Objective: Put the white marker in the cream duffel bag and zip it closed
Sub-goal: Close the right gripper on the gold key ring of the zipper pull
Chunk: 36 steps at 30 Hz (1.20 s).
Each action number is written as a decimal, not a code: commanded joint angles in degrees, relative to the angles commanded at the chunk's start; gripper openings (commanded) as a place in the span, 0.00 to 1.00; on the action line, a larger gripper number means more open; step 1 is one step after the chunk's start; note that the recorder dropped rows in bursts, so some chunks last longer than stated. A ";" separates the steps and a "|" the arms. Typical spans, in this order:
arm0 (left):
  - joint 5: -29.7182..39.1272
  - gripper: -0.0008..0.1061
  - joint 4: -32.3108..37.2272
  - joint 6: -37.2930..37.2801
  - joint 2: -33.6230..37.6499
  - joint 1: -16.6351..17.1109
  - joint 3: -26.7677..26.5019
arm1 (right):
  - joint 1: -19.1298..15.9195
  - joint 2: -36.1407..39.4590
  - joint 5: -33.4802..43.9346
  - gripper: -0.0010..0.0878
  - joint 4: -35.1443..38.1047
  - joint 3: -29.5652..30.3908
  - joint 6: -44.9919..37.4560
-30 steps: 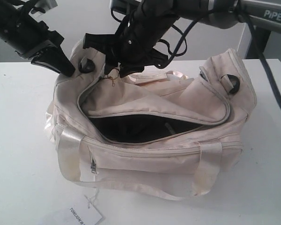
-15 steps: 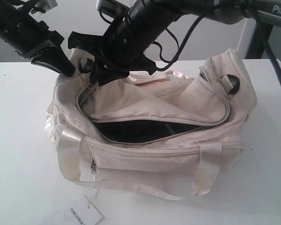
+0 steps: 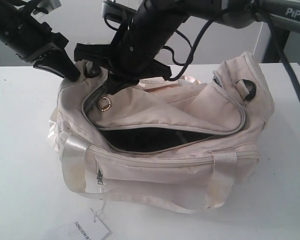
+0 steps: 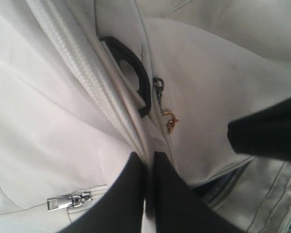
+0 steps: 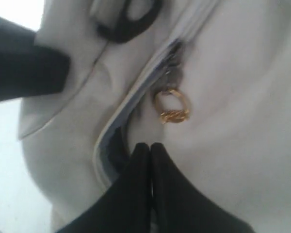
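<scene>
1. Nearest me: a white paper tag point(image 3: 85, 229) lies flat on the bench point(image 3: 20, 150), just in front of the bag.
2. The cream duffel bag point(image 3: 165, 170) sits mid-bench with its long side toward me. A shiny strap point(image 3: 72, 160) runs over the front wall, and the silver side-pocket pull point(image 3: 99, 177) is beside it.
3. The top zip is open along most of its curve, and dark lining point(image 3: 155, 139) shows in the gap. I cannot make out the white marker in any view.
4. The gold ring pull point(image 3: 105, 104) lies at the zip's left-arm end, touching neither claw.
5. My right claw point(image 5: 146, 145) is closed, fingers pressed together on nothing I can see. Its tips are just beside the ring, not through it.
6. My left claw point(image 4: 146, 154) is at the bag's end wall, fingers drawn together at a seam. I cannot tell whether fabric is pinched.
7. Far right: 1 black end ring point(image 3: 247, 89).
</scene>
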 joint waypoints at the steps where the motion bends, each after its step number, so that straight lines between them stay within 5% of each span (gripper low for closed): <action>1: 0.00 0.01 0.00 0.00 0.00 0.00 0.00 | 0.00 0.49 -0.31 0.01 -0.16 0.00 0.00; 13: -0.14 0.01 0.00 0.00 0.00 0.00 0.00 | 0.00 4.76 -6.56 0.33 2.00 0.00 -0.52; 36: -0.25 0.01 0.00 0.00 0.00 0.00 0.00 | 0.00 7.64 -2.88 0.34 6.74 0.00 -5.37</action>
